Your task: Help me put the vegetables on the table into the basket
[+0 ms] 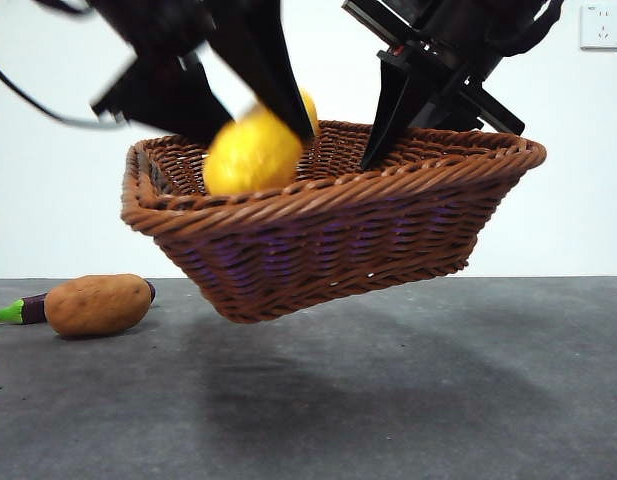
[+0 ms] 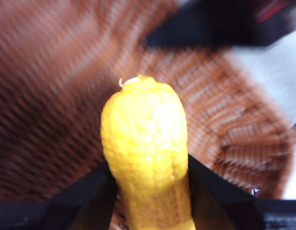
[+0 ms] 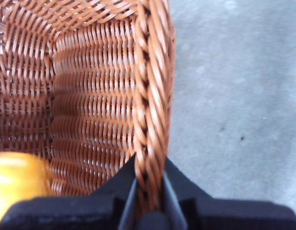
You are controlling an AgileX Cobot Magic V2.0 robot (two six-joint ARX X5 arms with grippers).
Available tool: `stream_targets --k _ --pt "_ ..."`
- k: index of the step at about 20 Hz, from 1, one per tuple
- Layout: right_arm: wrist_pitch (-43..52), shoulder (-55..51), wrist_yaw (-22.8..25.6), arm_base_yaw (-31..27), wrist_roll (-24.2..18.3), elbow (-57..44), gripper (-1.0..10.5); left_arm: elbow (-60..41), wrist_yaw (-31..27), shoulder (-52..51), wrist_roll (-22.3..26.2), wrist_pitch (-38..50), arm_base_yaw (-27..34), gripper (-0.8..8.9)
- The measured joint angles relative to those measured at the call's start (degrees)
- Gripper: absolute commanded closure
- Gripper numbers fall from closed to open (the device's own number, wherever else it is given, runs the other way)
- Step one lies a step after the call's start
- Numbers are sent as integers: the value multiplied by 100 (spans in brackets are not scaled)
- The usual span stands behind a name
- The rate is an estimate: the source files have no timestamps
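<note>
Left wrist view showed the left gripper [image 2: 150,191] pinching the corn [image 2: 145,143] between its two black jaws, one jaw on each side. The corn hung over the inside of the basket [image 2: 56,110], but it was not yet lying on the woven floor. From the front, the same corn [image 1: 253,153] sat just above the near rim, with the dark arm coming down from the top.

The right gripper [image 3: 148,191] had its jaws pressed on the basket rim [image 3: 152,86], one jaw inside and one outside. It held the basket [image 1: 328,250] up in the air and tilted, with a shadow under it on the table [image 1: 438,400].

The potato [image 1: 98,304] lay on the table, well apart from the basket. The eggplant [image 1: 18,310] lay just behind it, mostly hidden.

So the step in hand looked like dropping the corn in. Next, the left jaws would need to spread so the corn falls in, and the basket would need to stay steady. Then the potato and eggplant would need picking up.
</note>
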Motion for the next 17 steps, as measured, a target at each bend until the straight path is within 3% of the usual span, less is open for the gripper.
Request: stream_targets --k 3,4,5,6,10,13,17 --pt "-13 0 20 2 -2 0 958 0 70 431 -116 125 -74 766" --pt "-9 0 35 2 0 0 958 0 111 448 -127 122 -79 607" --pt "0 0 35 2 0 0 958 0 116 446 -140 125 -79 387" --pt "0 0 35 2 0 0 958 0 138 446 -149 125 -79 260" --pt "0 0 37 2 0 0 958 0 579 446 -142 127 -83 249" --pt "-59 0 83 -2 -9 0 958 0 599 363 -63 68 -98 249" --pt "-87 0 122 -2 -37 0 958 13 535 -501 179 -254 31 249"
